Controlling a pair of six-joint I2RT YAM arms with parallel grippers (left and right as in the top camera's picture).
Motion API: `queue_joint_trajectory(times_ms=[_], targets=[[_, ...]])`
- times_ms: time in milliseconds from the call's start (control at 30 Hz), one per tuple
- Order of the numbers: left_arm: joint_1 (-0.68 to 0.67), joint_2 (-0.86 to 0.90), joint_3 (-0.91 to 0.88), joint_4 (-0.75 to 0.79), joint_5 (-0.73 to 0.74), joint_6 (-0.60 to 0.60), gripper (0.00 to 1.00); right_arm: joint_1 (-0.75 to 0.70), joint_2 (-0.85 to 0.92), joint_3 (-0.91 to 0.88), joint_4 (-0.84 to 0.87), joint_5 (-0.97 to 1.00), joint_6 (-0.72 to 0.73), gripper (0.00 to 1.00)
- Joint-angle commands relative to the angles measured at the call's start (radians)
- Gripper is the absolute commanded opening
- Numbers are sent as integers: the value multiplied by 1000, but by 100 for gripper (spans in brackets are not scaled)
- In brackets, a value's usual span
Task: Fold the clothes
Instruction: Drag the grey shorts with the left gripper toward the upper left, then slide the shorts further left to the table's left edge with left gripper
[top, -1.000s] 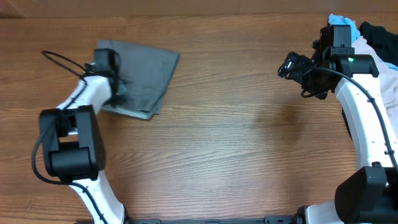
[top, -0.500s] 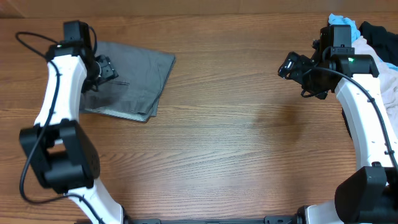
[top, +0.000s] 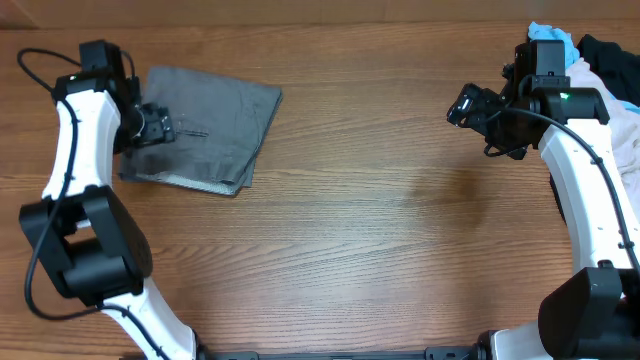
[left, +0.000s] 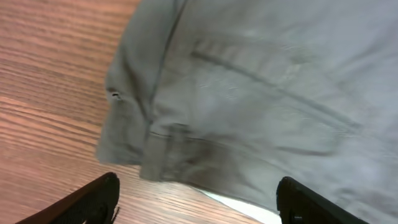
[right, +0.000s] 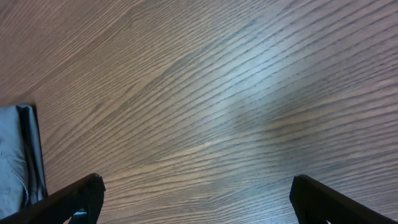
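At the left end of the worktop, folded gray shorts lie flat. Left jaws hang spread over their edge, gripping nothing. Right jaws stand spread above bare wood.

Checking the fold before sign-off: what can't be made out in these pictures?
- Overhead: part of the shorts is hidden under the left gripper.
- Left wrist: the shorts are cut off by the top and right edges.
- Overhead: the garment pile is cut off at the right edge, partly behind the right arm.
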Motion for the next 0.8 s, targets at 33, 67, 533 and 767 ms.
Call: queue_joint_trajectory(times_ms=[33, 67, 533, 767], targets=[[37, 78, 10, 16, -3, 73, 79, 2, 0, 2, 2, 10, -3, 100], [45, 89, 10, 21, 2, 77, 80, 2, 0, 2, 2, 10, -3, 100], [126, 198, 10, 40, 94, 165, 85, 2, 0, 2, 2, 10, -3, 100], [126, 240, 10, 39, 94, 162, 68, 2, 0, 2, 1, 10, -3, 100]])
